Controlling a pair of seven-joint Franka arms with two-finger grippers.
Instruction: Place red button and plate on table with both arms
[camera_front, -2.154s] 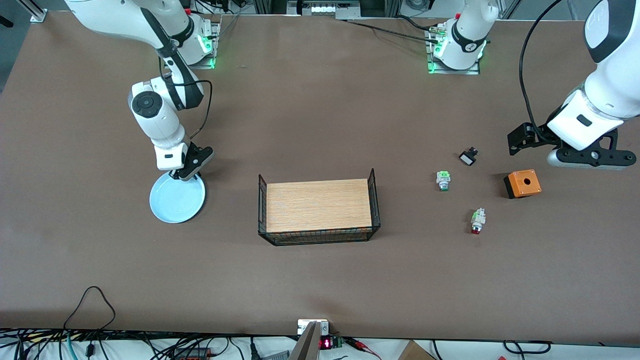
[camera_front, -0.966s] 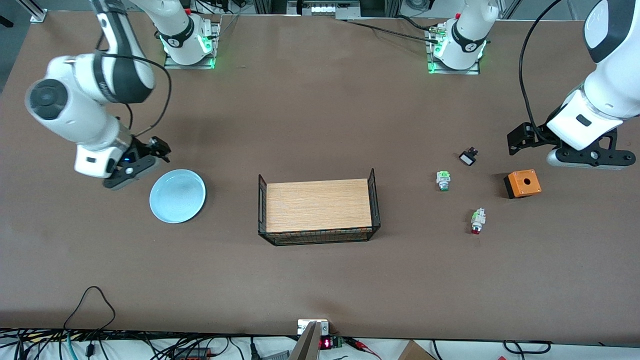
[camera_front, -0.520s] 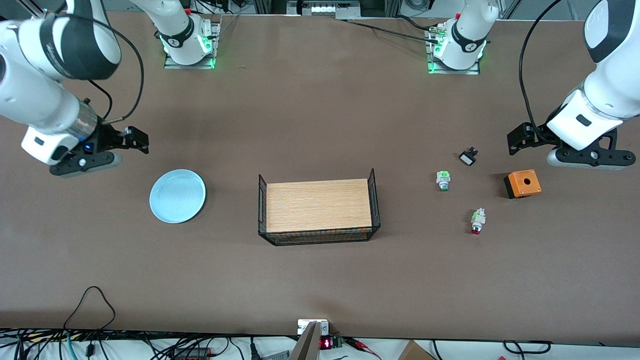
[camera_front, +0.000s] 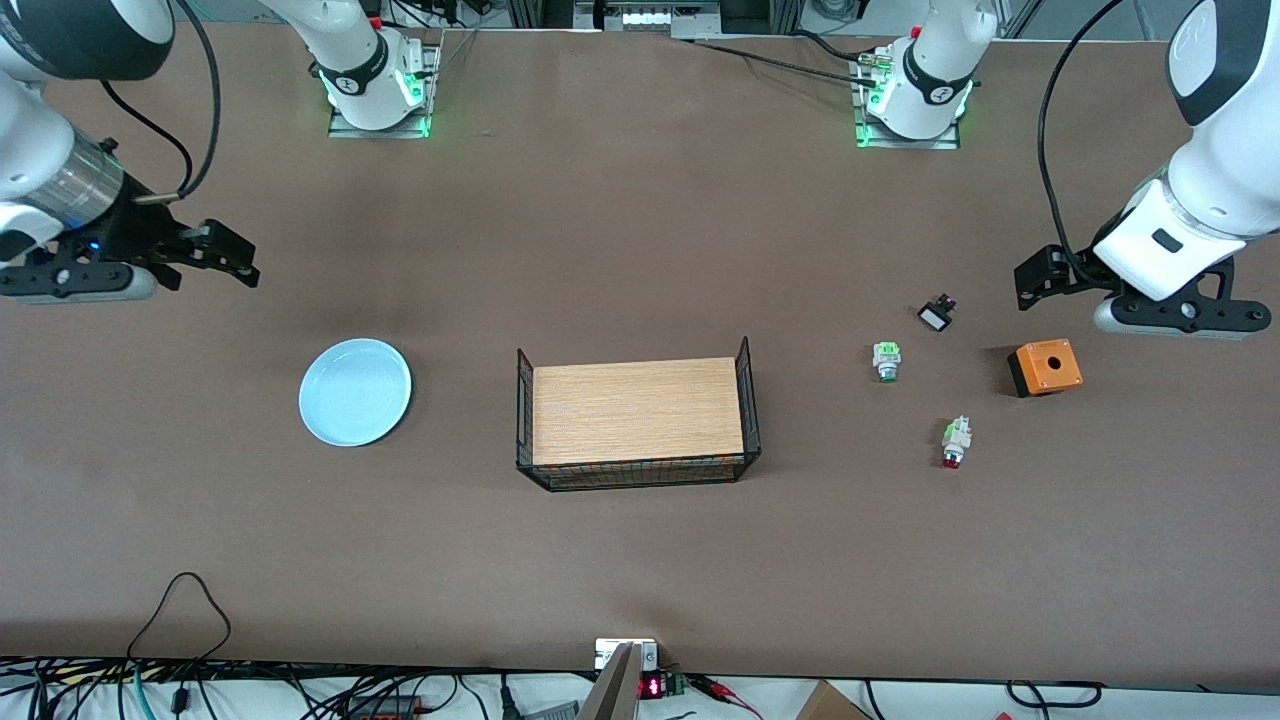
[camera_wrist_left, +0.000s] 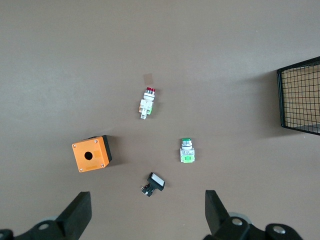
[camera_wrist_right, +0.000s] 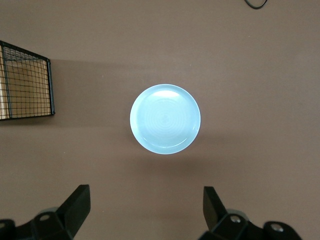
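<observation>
The light blue plate (camera_front: 355, 391) lies flat on the brown table (camera_front: 640, 250) toward the right arm's end; it also shows in the right wrist view (camera_wrist_right: 165, 119). My right gripper (camera_front: 235, 258) is open and empty, up in the air over bare table, apart from the plate; its own view shows it open too (camera_wrist_right: 145, 202). The red button (camera_front: 953, 442) lies on its side on the table toward the left arm's end and shows in the left wrist view (camera_wrist_left: 146, 102). My left gripper (camera_front: 1035, 280) is open and empty, waiting in the air beside the orange box (camera_wrist_left: 146, 210).
A wooden tray with black wire sides (camera_front: 635, 422) stands mid-table. Near the red button lie a green-capped button (camera_front: 886, 360), a black-and-white switch (camera_front: 937, 314) and an orange box (camera_front: 1045, 367). Cables hang along the table edge nearest the front camera.
My right gripper was at the plate's rim; it has let go, lifted and swung away toward the right arm's end. The plate stays put. The left arm has not moved.
</observation>
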